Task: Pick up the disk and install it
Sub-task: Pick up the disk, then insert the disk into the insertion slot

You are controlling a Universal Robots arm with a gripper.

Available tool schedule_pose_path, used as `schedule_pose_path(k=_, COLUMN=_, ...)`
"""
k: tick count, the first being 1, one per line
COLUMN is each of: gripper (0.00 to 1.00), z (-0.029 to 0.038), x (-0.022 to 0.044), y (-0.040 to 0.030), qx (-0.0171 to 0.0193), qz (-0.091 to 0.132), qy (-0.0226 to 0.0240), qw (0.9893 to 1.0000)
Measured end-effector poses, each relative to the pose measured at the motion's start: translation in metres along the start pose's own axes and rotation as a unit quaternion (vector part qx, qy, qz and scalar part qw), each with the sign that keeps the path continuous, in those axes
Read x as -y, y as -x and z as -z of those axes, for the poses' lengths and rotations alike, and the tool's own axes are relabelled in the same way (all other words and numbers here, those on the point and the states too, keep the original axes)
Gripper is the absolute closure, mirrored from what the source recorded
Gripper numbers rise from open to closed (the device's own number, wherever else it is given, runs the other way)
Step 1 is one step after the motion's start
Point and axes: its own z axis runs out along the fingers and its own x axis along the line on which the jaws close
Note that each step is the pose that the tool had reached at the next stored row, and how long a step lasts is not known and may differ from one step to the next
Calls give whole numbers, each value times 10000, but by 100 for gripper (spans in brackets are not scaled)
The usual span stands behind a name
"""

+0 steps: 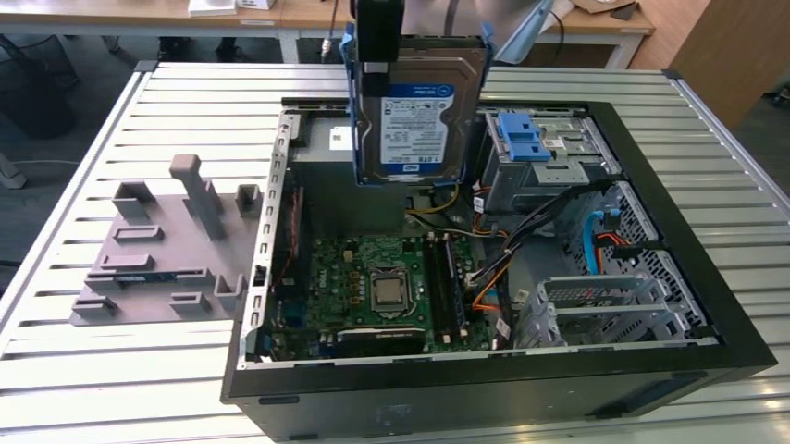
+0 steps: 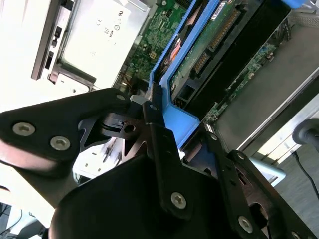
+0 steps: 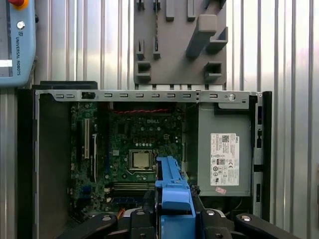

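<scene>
The disk (image 1: 413, 102) hangs upright with its broad face towards the exterior view, and one white-and-blue label (image 1: 416, 129) covers part of that face. The label's print is not read off here. A single blue carrier frame (image 3: 172, 186) runs round the disk's edges. In the second wrist view the opposite face shows a green circuit board.

The claw (image 3: 174, 219) is clenched on the disk's upper end. Its dark fingers (image 2: 162, 154) press on the blue frame from both sides, and the disk hangs down below the grip. Held this way, the disk is over the open computer case (image 1: 494, 393), above the rear part of its interior, and is not seated in any bay.

One case lies on its side with its panel off. Inside it are:
- One green motherboard (image 1: 358, 277) with one processor socket (image 1: 388, 291).
- One grey power-supply box (image 3: 224, 124) bearing one white printed sticker (image 3: 224, 158).
- One metal drive cage (image 1: 556, 171), topped by one blue ribbed latch (image 1: 528, 139), on the exterior view's right of the disk.

One grey fixture plate (image 1: 148, 259) with several raised blocks lies just beside the case on the slatted metal tabletop (image 1: 99, 388). In the first wrist view one teach pendant (image 3: 17, 45) with lettering on its edge rests near a corner of the case.
</scene>
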Motion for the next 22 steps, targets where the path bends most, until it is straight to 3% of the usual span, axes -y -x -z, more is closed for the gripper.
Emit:
schedule_pose_path(k=8, gripper=64, z=10, x=95, y=-42, qx=-13, qz=-5, qy=0, qw=10000)
schedule_pose_path(k=22, gripper=64, z=85, x=114, y=-41, qx=-19, qz=-8, qy=0, qw=10000)
